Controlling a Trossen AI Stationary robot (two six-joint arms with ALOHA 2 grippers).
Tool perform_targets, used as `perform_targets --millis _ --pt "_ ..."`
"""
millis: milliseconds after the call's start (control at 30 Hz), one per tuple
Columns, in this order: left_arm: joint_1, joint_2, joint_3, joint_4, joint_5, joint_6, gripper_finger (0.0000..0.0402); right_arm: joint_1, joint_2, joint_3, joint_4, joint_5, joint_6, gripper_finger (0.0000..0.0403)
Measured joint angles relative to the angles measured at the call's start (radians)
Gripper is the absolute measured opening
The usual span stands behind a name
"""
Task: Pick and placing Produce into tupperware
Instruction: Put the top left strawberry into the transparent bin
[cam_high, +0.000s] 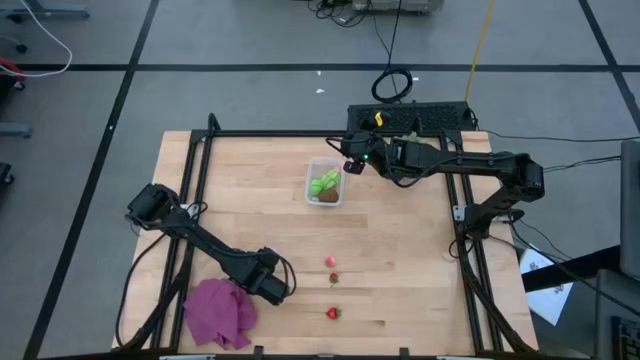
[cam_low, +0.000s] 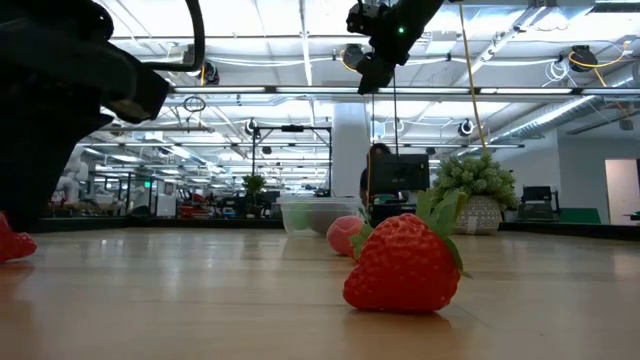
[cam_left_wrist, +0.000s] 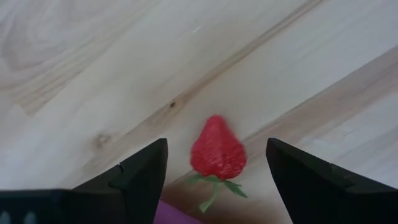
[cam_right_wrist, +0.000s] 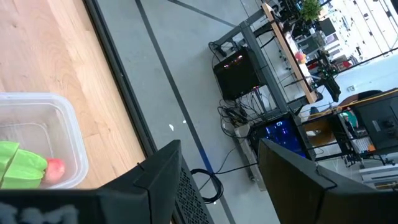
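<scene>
A: In the high view, what is already packed?

B: The tupperware (cam_high: 325, 182) holds light green produce (cam_high: 324, 184) with a brown piece (cam_high: 328, 196) beside it. The right gripper (cam_high: 352, 158) hangs just beside that container's far corner. Three strawberries and a round pink piece lie loose on the table (cam_high: 400, 260): one berry just nearer than the pink piece, one (cam_high: 333, 313) nearest the front edge, one under the left gripper. The left gripper (cam_high: 272, 287) sits low beside a purple cloth (cam_high: 218, 311), the other berries ahead of its fingers.

A: And the low view?

B: A big strawberry (cam_low: 404, 262) stands close to the lens, a round pink piece behind it, the tupperware (cam_low: 310, 214) farther back. The right gripper (cam_low: 372, 70) hangs high above.

A: The left wrist view?

B: A strawberry (cam_left_wrist: 217, 149) lies on the wood between the spread fingers (cam_left_wrist: 140, 174), touching neither: jaws released, nothing grasped.

A: The right wrist view?

B: Its jaws stand parted and empty; the tupperware (cam_right_wrist: 69, 134) sits off to one side, with green produce (cam_right_wrist: 22, 165) and a pinkish-red piece (cam_right_wrist: 55, 167) inside.

A: So, progress?

B: I'd judge it over halfway: the strawberries and the pink piece on the table remain.
</scene>
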Motion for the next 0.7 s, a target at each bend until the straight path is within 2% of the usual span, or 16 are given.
perform_targets --millis 400,700 --pt "0.001 0.011 0.000 0.006 -0.006 0.001 0.0273 0.000 0.000 0.000 0.000 0.000 0.000 0.0203" --pt "0.012 0.080 0.003 0.024 0.069 0.041 0.0273 0.000 0.000 0.000 0.009 0.000 0.000 0.0203"
